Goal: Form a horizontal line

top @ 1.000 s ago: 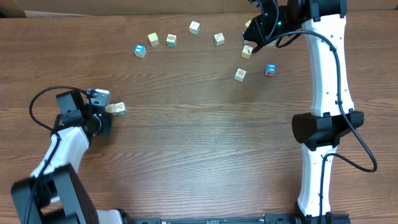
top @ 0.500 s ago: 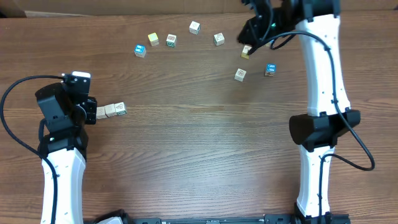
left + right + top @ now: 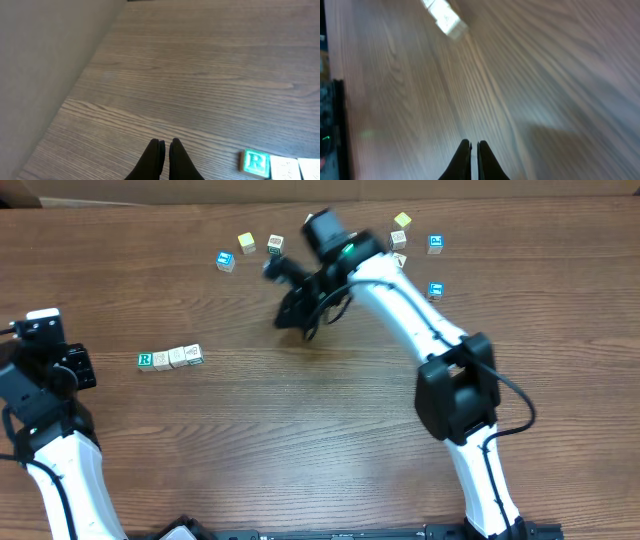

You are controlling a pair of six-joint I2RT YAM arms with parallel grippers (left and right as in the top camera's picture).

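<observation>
Once left fingers (image 3: 166, 146) withdrew, horizontal line (image 3: 170, 358) uncovered, untouched.

Green R cube (image 3: 146, 360), 3 pale cubes (image 3: 178, 357), brown wood-grain table (image 3: 300, 440), yellow cube (image 3: 402, 220), blue-faced cube (image 3: 435, 243)

The left arm (image 3: 70, 460) stands folded at the tabletop's (image 3: 300, 440) left edge, its left fingers (image 3: 154, 157) pressed together, empty, angled downward. The right arm (image 3: 400, 300) stretches from the near edge toward the far middle, blurred, right fingers (image 3: 464, 159) closed on nothing
</observation>
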